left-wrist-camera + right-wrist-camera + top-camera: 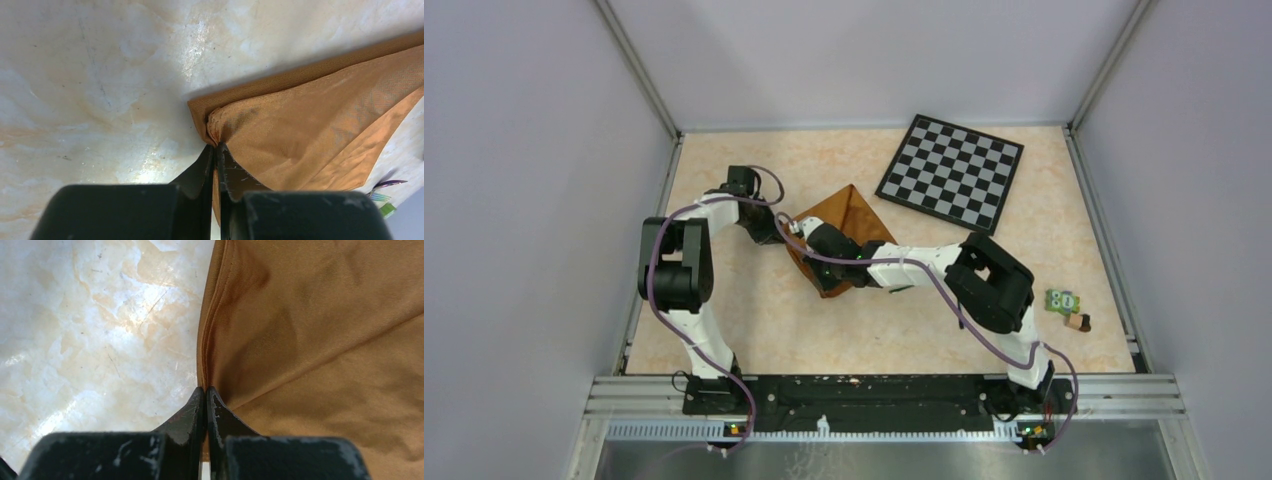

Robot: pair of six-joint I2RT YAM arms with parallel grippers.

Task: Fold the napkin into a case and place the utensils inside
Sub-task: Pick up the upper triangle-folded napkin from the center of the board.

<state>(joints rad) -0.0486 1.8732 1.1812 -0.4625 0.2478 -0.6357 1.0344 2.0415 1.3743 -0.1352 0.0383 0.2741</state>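
Marbled table [774, 330]: napkin [849, 212] corner nipped in left tool [216, 146], adjacent edge in right tool [206, 388] (both clamped shut).

No text, brand or number is legible; markings on the small green packet [1062, 300] are too small.

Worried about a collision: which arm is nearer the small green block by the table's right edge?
Right. The right arm has its elbow just left of the green block; the left arm stands far off on the other side.

Checkered board [951, 173] close behind napkin [856, 213], bare tabletop [774, 330] in front
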